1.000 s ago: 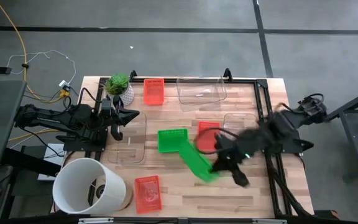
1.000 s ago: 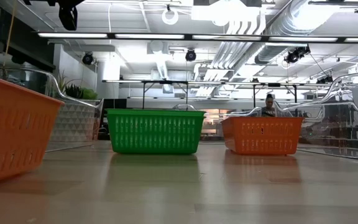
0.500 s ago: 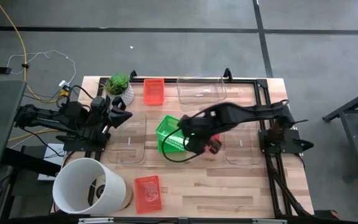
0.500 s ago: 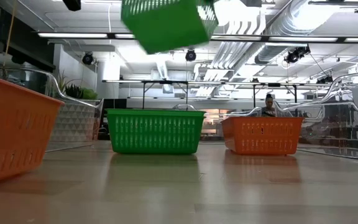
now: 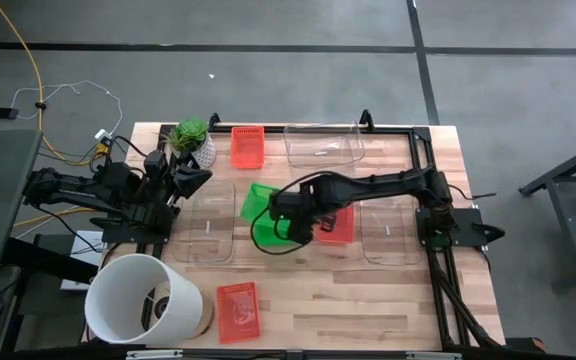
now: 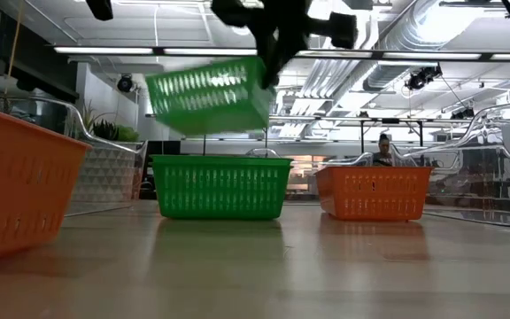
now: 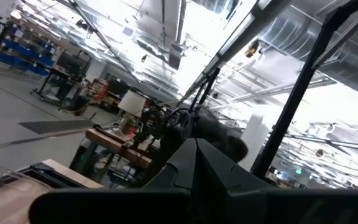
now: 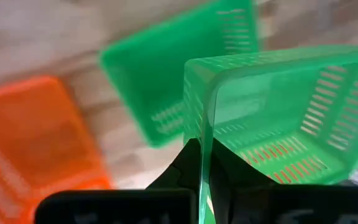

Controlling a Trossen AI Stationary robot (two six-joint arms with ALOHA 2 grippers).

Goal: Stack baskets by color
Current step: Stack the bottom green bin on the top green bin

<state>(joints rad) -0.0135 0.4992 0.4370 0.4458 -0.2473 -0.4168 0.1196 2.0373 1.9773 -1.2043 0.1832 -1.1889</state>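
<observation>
The right gripper (image 5: pixel 293 222) was clamped tight on the rim of a green basket (image 6: pixel 209 96), its fingers pinching one wall, and held it tilted in the air above a second green basket (image 6: pixel 220 187) that sat flat on the wooden table (image 5: pixel 368 300). That resting green basket served as the landmark: just beside it, on the right arm's side, lay a red basket (image 5: pixel 338 222); behind it, near the far edge, stood another red basket (image 5: pixel 248 146) next to a small potted plant (image 5: pixel 192 138) and a clear basket (image 5: pixel 324 146). A third red basket (image 5: pixel 238 309) lay toward the near edge beside a white bucket (image 5: pixel 143 296). The left gripper (image 5: pixel 190 178) waited fully closed and empty, well off toward the plant.
</observation>
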